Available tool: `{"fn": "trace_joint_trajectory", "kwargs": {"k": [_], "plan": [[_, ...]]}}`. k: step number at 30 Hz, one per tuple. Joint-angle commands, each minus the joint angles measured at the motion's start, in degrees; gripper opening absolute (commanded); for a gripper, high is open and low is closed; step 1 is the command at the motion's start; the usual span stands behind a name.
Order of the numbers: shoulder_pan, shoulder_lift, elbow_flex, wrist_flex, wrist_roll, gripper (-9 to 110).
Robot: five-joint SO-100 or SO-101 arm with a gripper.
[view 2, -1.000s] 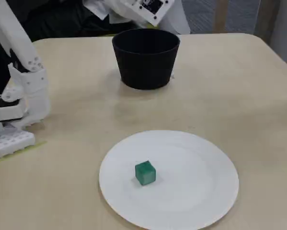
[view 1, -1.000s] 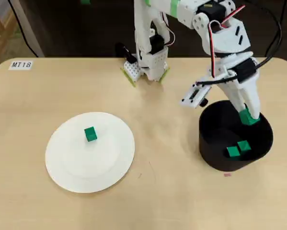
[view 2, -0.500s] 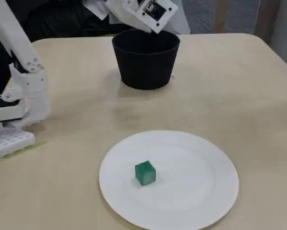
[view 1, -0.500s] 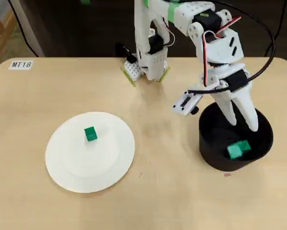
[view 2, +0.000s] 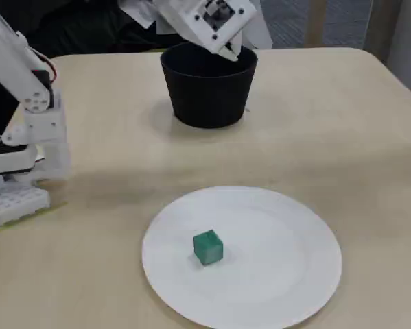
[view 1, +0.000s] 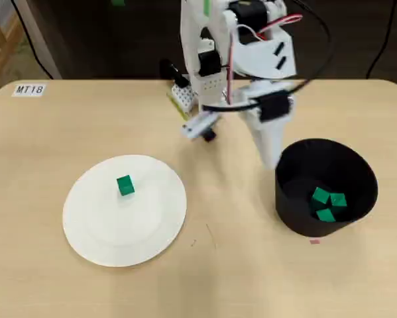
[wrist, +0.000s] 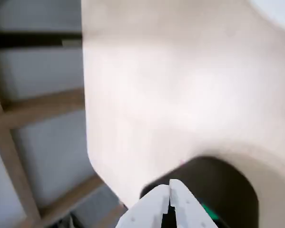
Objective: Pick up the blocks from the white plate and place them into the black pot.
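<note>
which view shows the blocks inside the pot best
The overhead view: it looks straight into the black pot and shows three green blocks on its floor. The wrist view catches only a blurred green sliver; the fixed view shows just the pot's outer wall.

Overhead cam: straight down, arm base top centre, white plate (view 1: 124,211) lower left, black pot (view 1: 325,187) right. Fixed cam: low, table-side, plate (view 2: 274,274) near, pot (view 2: 208,86) far; both share these. Wrist cam: close, blurred, pot (wrist: 228,183) at bottom.
</note>
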Motion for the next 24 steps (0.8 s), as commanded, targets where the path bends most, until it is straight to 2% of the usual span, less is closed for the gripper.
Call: {"fn": "trace_joint_trajectory", "kwargs": {"k": [1,4,8,17,24], "plan": [[13.45,2.99,-0.44,4.04,-1.41,-2],[22.94,2.99,-0.09,8.17,0.70,-2],[29.44,1.67,1.41,10.63,6.94,-2],[33.75,-4.13,4.31,13.10,24.08,-2],[37.09,-9.93,4.66,12.74,33.31,-2]]}}
